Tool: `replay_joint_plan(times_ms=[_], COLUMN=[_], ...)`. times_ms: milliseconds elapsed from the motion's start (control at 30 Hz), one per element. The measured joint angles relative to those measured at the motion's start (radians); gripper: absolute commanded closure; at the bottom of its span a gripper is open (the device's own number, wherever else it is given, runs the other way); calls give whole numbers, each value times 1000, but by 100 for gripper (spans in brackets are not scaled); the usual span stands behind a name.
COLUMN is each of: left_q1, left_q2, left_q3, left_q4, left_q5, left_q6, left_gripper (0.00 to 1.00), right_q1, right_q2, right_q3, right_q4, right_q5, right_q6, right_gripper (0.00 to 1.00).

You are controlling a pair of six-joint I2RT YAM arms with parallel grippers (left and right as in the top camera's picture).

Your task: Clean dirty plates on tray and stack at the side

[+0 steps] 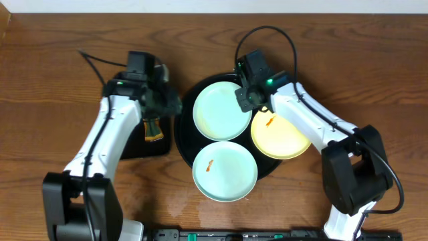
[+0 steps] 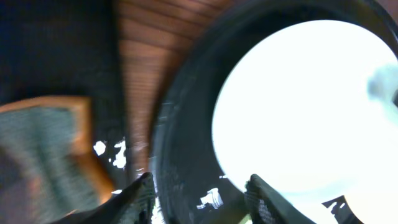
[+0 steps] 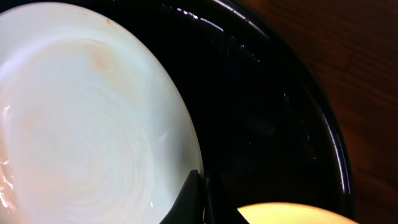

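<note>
Evidently gripping step: right gripper point(image 3: 198, 200) looks pinched onto rim of upper pale mint-blue round plate point(image 1: 217, 110), resting on large round glossy black tray point(image 1: 186, 138) — left gripper point(image 2: 199, 194) spread, empty. Next: left gripper to plate's left rim, plate staying on tray.

White arms point(image 1: 110, 130) with black joints point(image 1: 348, 167), black cables point(image 1: 267, 30), green lights point(image 1: 269, 82).

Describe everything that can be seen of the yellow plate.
The yellow plate is small, round and shallow, pale yellow and smooth, slightly glossy. It lies flat, face up, on the right part of the black tray, and its outer edge seems to reach past the rim. An orange smear marks its upper left. The right arm crosses above its top edge. Two mint plates lie close beside it; contact cannot be told.
</note>
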Motion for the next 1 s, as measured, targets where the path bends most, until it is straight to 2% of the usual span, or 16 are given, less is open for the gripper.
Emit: replay_joint_plan(times_ms=[67, 133, 467, 600, 633, 767, 1000], left_q1=[-29, -57, -112, -111, -111, -109, -109], left_q2=[24, 59, 284, 312, 315, 322, 324], left_q3=[0, 0, -2, -2, -2, -2, -2], left_q4=[19, 42, 123, 143, 145, 156, 158], left_q5=[15, 23, 57, 86, 87, 96, 102], left_q6=[0, 0, -34, -52, -53, -55, -55], left_gripper=[86, 92, 92, 92, 92, 92, 92], right_q1=[7, 8, 8, 8, 8, 7, -28], right_q2=[0, 0, 0, 0, 0, 0, 2], right_q3=[0, 0, 0, 0, 0, 0, 0], right_q4=[-2, -2, -7, -9, -10, -15, -55], right_q5=[18, 32, 48, 47, 46, 18, -92], right_q6=[-2, -3, 0, 0, 0, 4, 5], right_gripper=[99, 99, 99, 98, 95, 68, 64])
